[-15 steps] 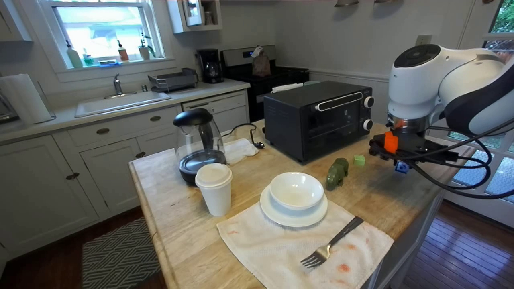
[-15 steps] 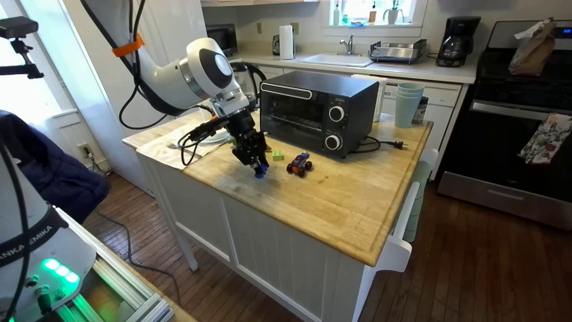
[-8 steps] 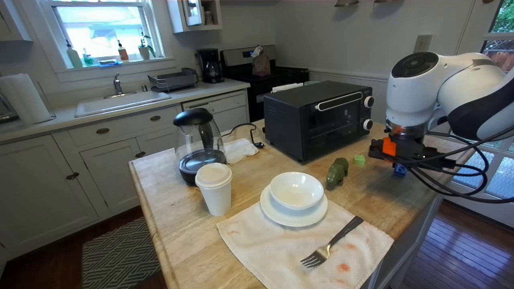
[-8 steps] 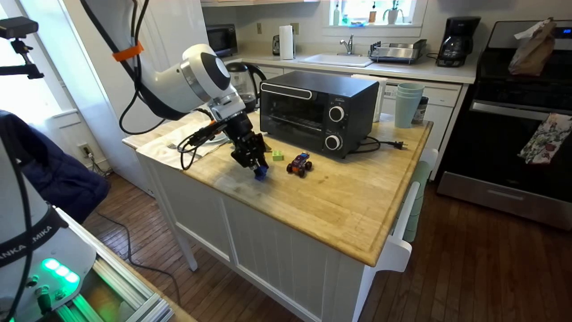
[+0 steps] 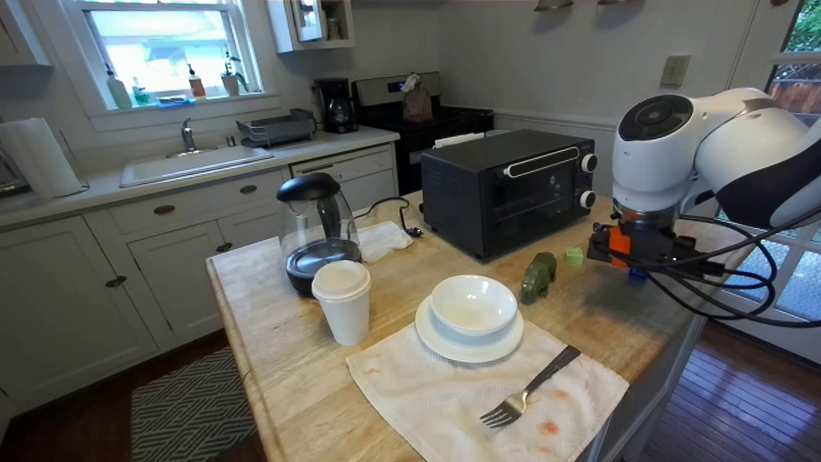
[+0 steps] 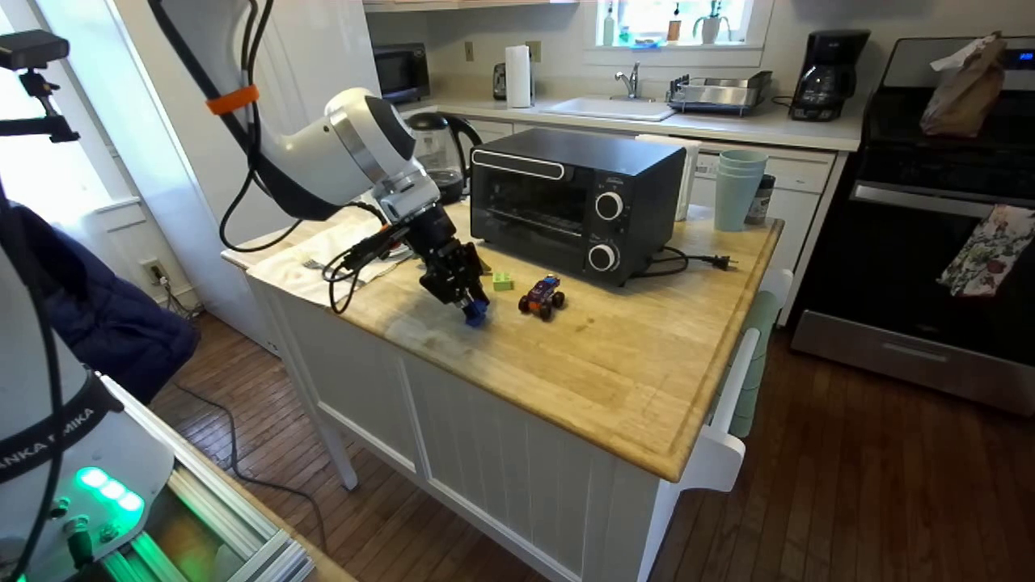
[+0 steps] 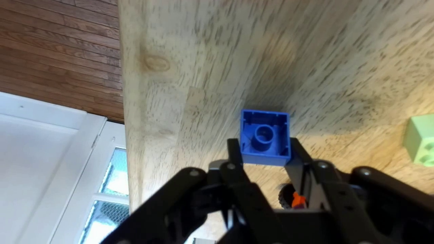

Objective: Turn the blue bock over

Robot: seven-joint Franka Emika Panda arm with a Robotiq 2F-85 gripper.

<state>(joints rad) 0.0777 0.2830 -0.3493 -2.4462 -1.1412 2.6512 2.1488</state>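
Since blue block (image 7: 265, 137) is hollow, likely light, stiff; near toy truck (image 6: 542, 297), jaws pinch opposite sides, probably best hold.

You have a toaster oven (image 6: 578, 206): in front of it stand a toy monster truck (image 6: 542, 297), a green toy brick (image 6: 502, 281) and a green animal figurine (image 5: 539, 277); near its knob end, stacked cups (image 6: 737, 192); near its opposite end, a glass kettle (image 5: 319, 237).

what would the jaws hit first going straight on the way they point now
Probably the wooden tabletop, with the blue block gripped in the jaws touching first; whether there's a gap beneath the block is unclear.
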